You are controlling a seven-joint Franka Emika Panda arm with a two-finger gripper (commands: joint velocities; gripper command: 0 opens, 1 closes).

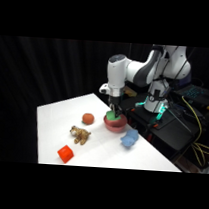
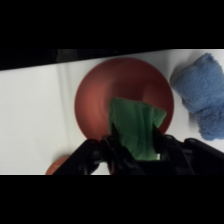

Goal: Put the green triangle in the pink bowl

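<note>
The green triangle [image 2: 134, 127] is held between my gripper's fingers, directly above the pink bowl [image 2: 97, 92]. In the side view the gripper [image 1: 113, 112] hangs straight down over the pink bowl [image 1: 116, 124] at the table's far right side, with the green triangle [image 1: 112, 115] just above the bowl's inside. In the wrist view the gripper [image 2: 136, 150] is shut on the green triangle, whose lower part is hidden by the black linkage. The bowl holds nothing else that I can see.
A light-blue lumpy object [image 1: 129, 139] lies right beside the bowl, toward the front [image 2: 199, 92]. An orange-red ball [image 1: 87, 118] sits left of the bowl. A small brown toy animal [image 1: 80, 135] and a red-orange block [image 1: 65, 153] lie nearer the front. Black equipment and cables stand past the table's right edge.
</note>
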